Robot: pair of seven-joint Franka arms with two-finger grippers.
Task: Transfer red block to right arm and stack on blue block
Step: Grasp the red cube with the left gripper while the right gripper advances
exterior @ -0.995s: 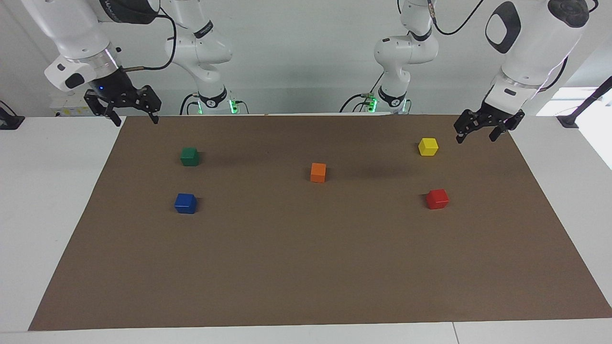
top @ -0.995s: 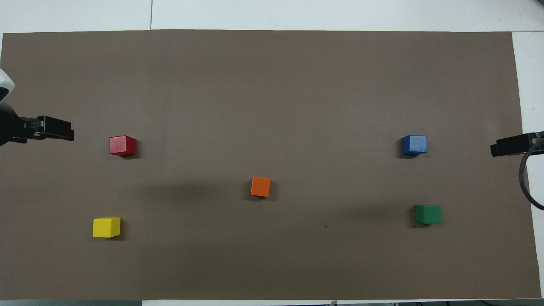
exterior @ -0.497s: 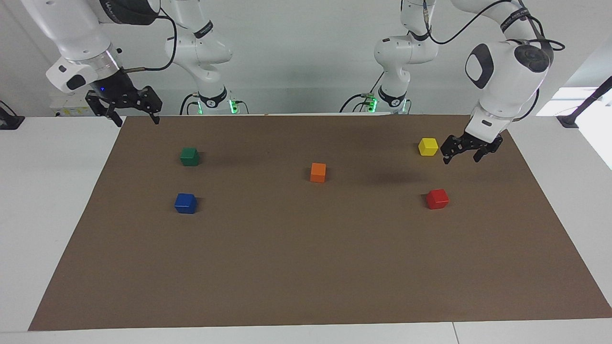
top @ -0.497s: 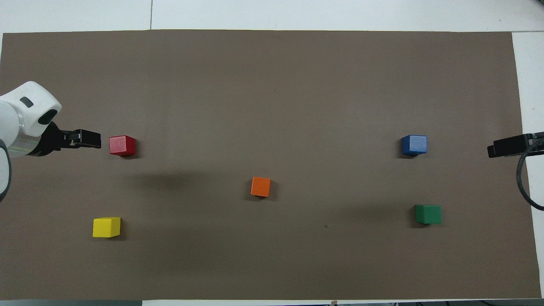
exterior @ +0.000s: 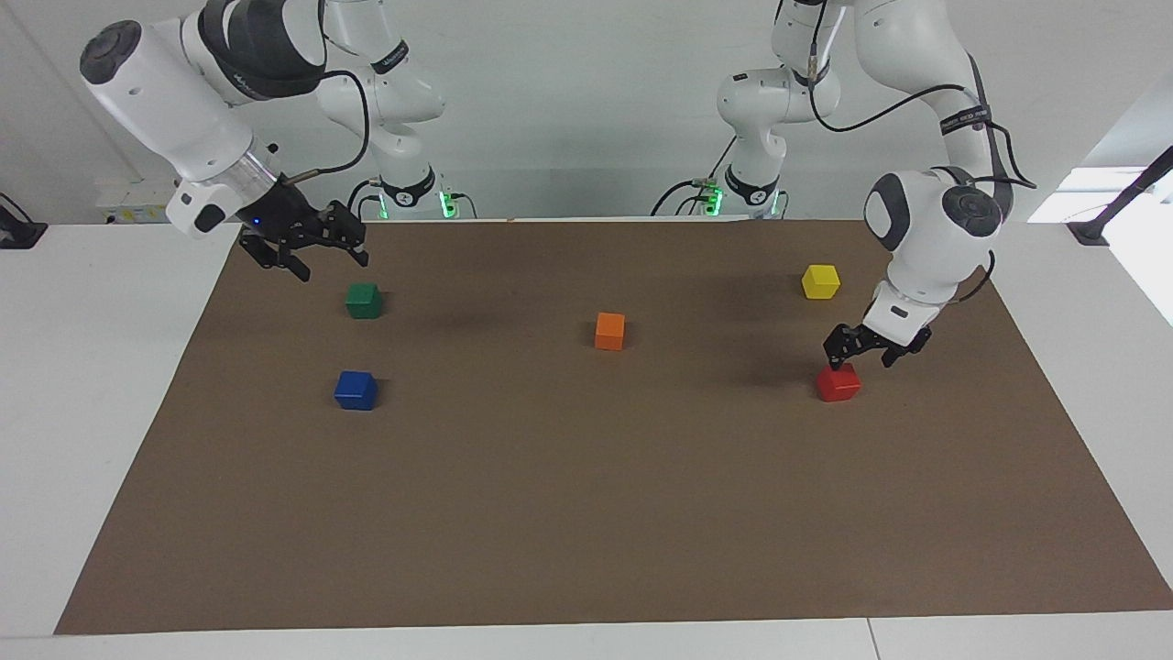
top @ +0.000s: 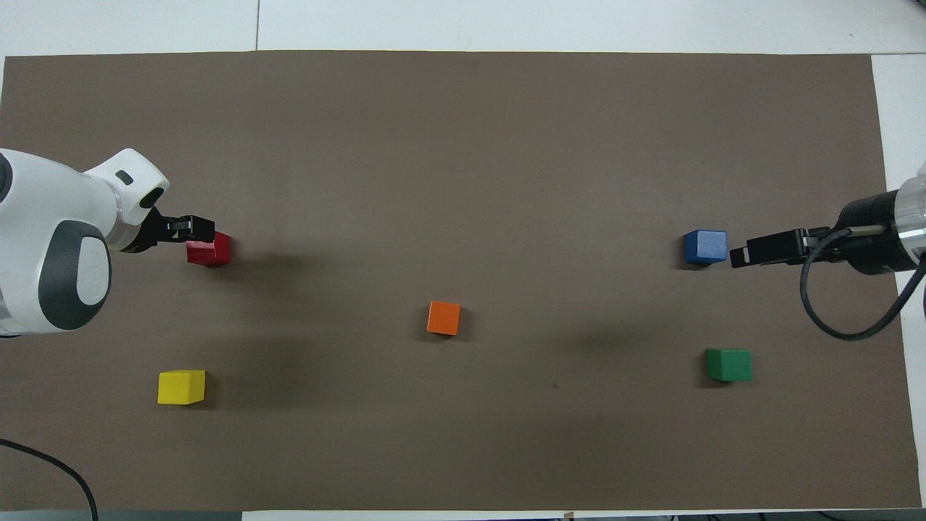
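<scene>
Two white arms stand over the tabletop (exterior: 1054, 385), which carries a wide brown mat (exterior: 586, 513), and five small cubes lie on that mat. I take the orange cube (exterior: 609, 331), in the middle of the mat, as my landmark.

From it toward the left arm's end lies the red block (exterior: 838, 382), a little farther from the robots than the orange cube. The left end effector (exterior: 862, 353) hangs just above this block with its fingers spread, not yet around it. From the orange cube toward the right arm's end, the blue block (exterior: 356, 390) sits apart, with a green cube (exterior: 364, 300) nearer to the robots than it. The right end effector (exterior: 313, 258) is in the air close to the blue cube, fingers also spread. A yellow cube (exterior: 820, 281) rests nearer to the robots than the red block.

I think the step now is the grasp. To do it well, the left arm should centre its fingers on two flat sides, descend straight, and close only when both fingers are beside the block, so it does not push it away.
</scene>
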